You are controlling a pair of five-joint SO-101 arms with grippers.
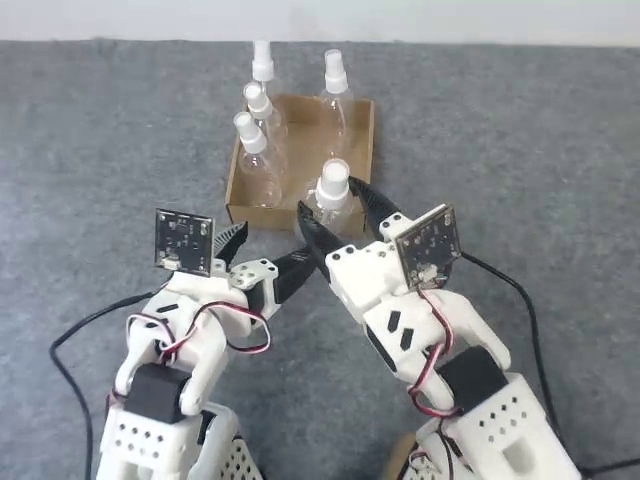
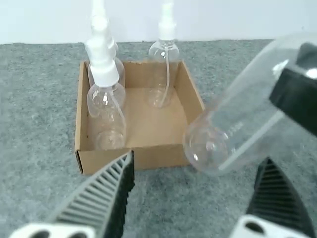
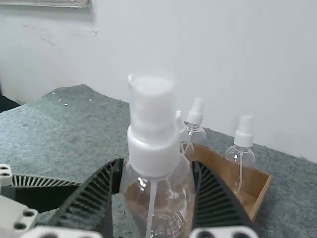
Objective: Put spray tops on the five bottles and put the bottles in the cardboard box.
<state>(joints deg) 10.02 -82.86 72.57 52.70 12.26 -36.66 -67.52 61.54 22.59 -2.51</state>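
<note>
The cardboard box (image 1: pixel 355 140) (image 2: pixel 143 156) sits open at the middle of the grey mat. Several clear bottles with white spray tops stand in it, such as one at its near left (image 1: pixel 256 165) (image 2: pixel 105 106) and one at its far right (image 1: pixel 336 85) (image 2: pixel 163 59). My right gripper (image 1: pixel 328 197) (image 3: pixel 154 210) is shut on another capped bottle (image 1: pixel 333 188) (image 3: pixel 152 148) (image 2: pixel 233 134), held tilted over the box's front right corner. My left gripper (image 1: pixel 265 255) (image 2: pixel 190 198) stands open just in front of the box, with nothing between its fingers.
Grey carpet-like matting (image 1: pixel 520 150) covers the table on both sides of the box. A white wall (image 3: pixel 223 49) rises behind the table's far edge. Black cables (image 1: pixel 75 335) trail beside both arm bases.
</note>
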